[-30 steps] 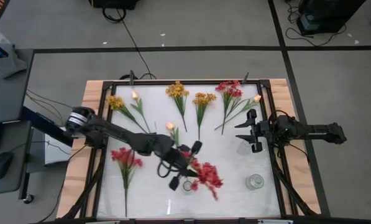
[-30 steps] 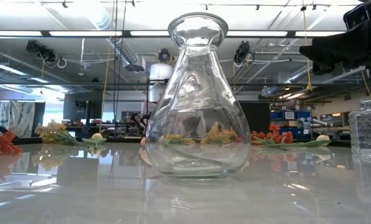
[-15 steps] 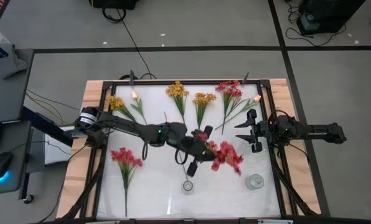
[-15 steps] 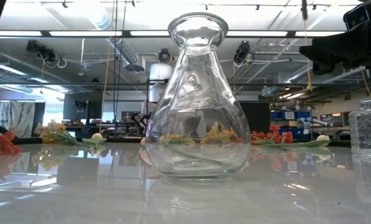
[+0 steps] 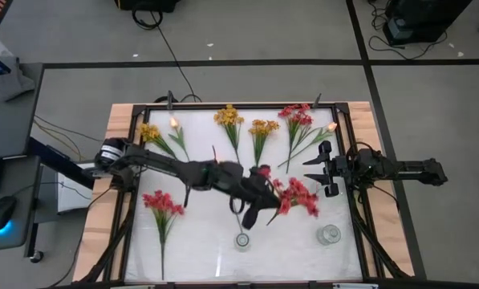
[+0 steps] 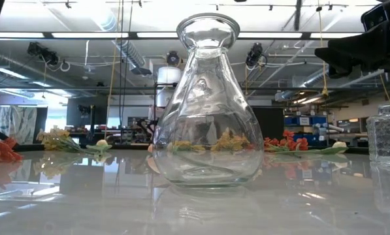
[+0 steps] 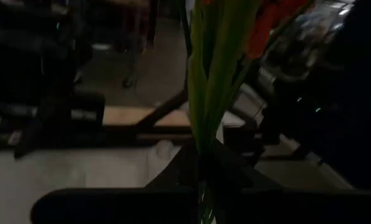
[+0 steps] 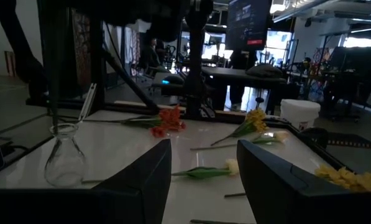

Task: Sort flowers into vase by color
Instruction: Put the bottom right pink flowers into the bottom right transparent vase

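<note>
My left gripper (image 5: 259,201) reaches over the table's middle, shut on a bushy red-pink flower (image 5: 298,197) whose bloom points toward the right arm. The clear round vase (image 5: 242,239) stands near the near edge, just nearside of the gripper, and fills the low view as a flask (image 6: 208,104). A square glass vase (image 5: 329,234) stands to its right. My right gripper (image 5: 323,168) waits open by the right edge. Yellow-orange clusters (image 5: 229,116), a red-pink cluster (image 5: 297,116) and peach buds (image 5: 330,127) lie flat along the far edge. Another red-pink cluster (image 5: 163,202) lies on the left. My left gripper pinches the red-pink flower by its green stems (image 7: 205,124), which rise from between the two dark fingers (image 7: 173,171). The bloom (image 7: 266,25) stands beyond the fingertips. In the high view the flower is lifted clear of the table, its bloom out to the gripper's right.
A dark frame (image 5: 223,106) rims the white tabletop, with wooden boards outside it. The right wrist view shows the round vase (image 8: 64,158), a peach bud (image 8: 232,167) and yellow clusters (image 8: 256,118) lying on the table. Cables and a desk lie beyond the left edge.
My left gripper, still shut on the red-pink flower, has carried it from over the round vase toward the table's far and right sides. The bloom has swung from beside the vase to the middle right, nearer the right gripper.
</note>
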